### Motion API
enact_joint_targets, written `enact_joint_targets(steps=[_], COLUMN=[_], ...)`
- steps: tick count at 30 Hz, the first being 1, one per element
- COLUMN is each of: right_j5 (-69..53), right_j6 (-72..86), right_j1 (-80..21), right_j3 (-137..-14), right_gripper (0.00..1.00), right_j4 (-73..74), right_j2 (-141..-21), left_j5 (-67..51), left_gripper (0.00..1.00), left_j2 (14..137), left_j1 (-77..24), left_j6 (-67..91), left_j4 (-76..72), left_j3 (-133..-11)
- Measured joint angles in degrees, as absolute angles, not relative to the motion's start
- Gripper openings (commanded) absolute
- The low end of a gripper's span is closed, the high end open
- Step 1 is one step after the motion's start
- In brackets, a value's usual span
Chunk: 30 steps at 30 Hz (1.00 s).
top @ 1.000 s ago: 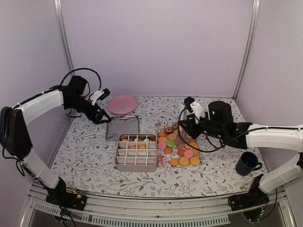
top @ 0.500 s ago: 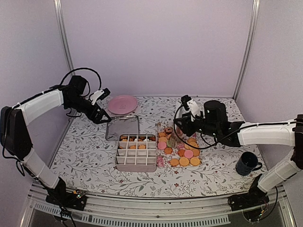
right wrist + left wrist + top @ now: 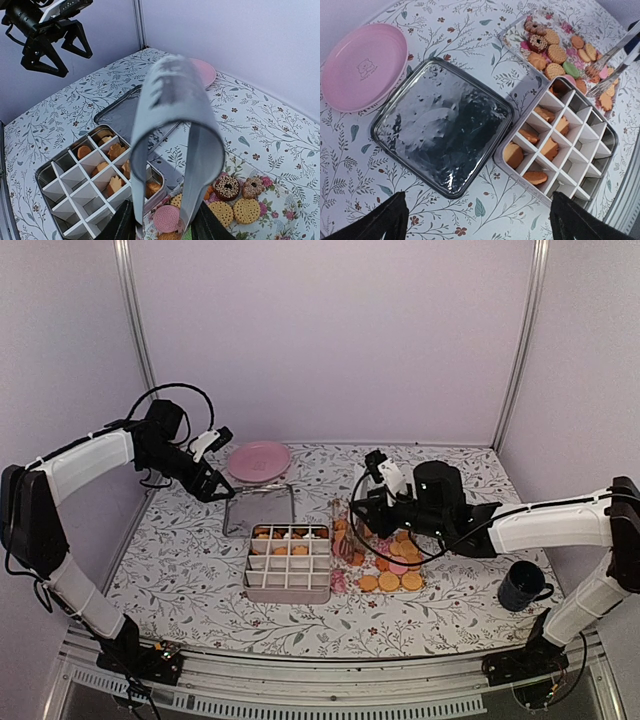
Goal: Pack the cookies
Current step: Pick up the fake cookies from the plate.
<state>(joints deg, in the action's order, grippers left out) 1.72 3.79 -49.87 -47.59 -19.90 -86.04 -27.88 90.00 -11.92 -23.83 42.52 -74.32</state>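
I count two grippers, one divided box (image 3: 287, 595), one lid (image 3: 442, 127), one plate (image 3: 362, 65), one mug (image 3: 522, 586) and one pair of tongs (image 3: 170, 100). The box has sixteen cells, four by four. The two rows nearest the lid hold golden cookies, and the other two rows show bare white. The rest of the cookies (image 3: 390, 580) lie loose on a floral tray (image 3: 566, 26) just right of the box. Most are orange, one is green, a few are pink and two are dark brown. They overlap too much for an exact total. Since a second ago, my right arm has swung left, carrying the tongs from over the tray's far side toward the corner of the box. The left arm, box, lid, plate and mug have not shifted. The left gripper (image 3: 207, 483) hangs spread wide and empty above the table near the plate. The right gripper (image 3: 360, 508) pinches the tongs partway closed, with their tips down among the loose cookies beside the box. I cannot tell whether they touch one. The tongs are a bent strip of shiny metal, and the lid is a dimpled, reflective square with rounded corners. The plate is smooth, pink and round, the mug is dark and glossy, and the tablecloth (image 3: 180, 560) is printed with leafy sprigs.
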Motion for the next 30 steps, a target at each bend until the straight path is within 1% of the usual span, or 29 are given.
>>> enact_joint_targets(steps=[11,19,30], right_j5=[10.83,11.62,11.77], right_j6=[1.74,1.48,1.54], right_j1=[-51.09,-49.74,-47.51], right_j3=[-48.82,-49.34,-48.31], right_gripper=[0.4,0.4,0.4], right_j4=[-23.16,-25.45,-27.53], right_j2=[-89.78,-92.25,-92.27], left_j5=[-27.9,-27.92,-28.08], left_gripper=[0.99,0.99,0.99], left_j2=[90.0,90.04,90.96], left_j1=[-11.92,-11.92,-11.92], left_j6=[-23.79,-23.79,-23.75], left_j4=[42.83,43.55,44.14], left_j3=[-74.43,-75.79,-76.16])
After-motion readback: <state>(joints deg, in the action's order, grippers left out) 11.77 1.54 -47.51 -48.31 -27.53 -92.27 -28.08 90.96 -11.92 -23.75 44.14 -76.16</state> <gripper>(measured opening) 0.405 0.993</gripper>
